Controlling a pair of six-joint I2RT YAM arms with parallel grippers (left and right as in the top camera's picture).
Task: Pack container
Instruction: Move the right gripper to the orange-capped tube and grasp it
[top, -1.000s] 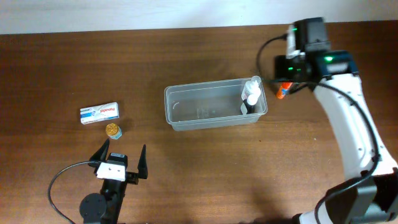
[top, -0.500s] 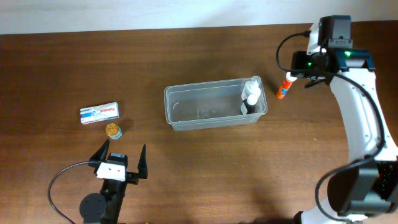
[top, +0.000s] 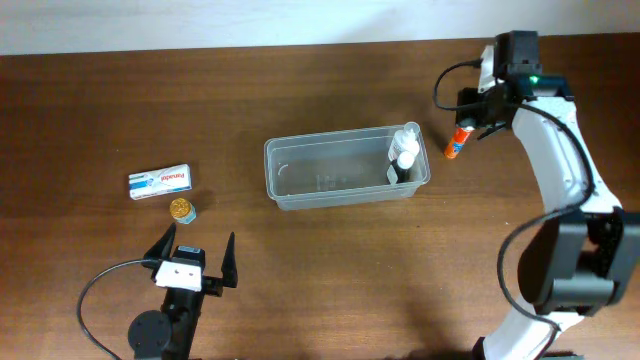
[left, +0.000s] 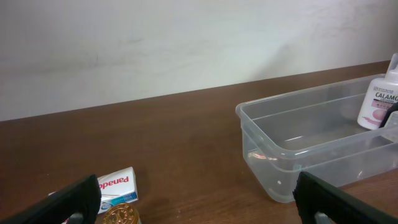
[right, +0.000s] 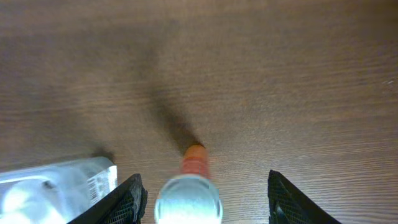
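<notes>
Toward the left edge of the surface lie a small white and blue box and, just beside it on the front side, a little jar with a gold lid. Both are outside the container, so I judge they are not yet packed. Near the front edge, the left gripper is wide open with nothing between its jaws, and it points toward these two things. At the middle of the surface stands the container, a clear plastic tub with its long side parallel to the front edge. At its right end a white bottle with a pink label stands upright beside a dark bottle, and most of the remaining space looks bare. Just beside that right end, toward the far right corner, an orange stick with a white cap lies on the surface. The right gripper hangs above the white end of it, jaws apart on either side and gripping nothing. The task seems to be at an early part: two bottles are inside, while the stick, the box and the jar are left to pack, and the stick looks to be the next one.
</notes>
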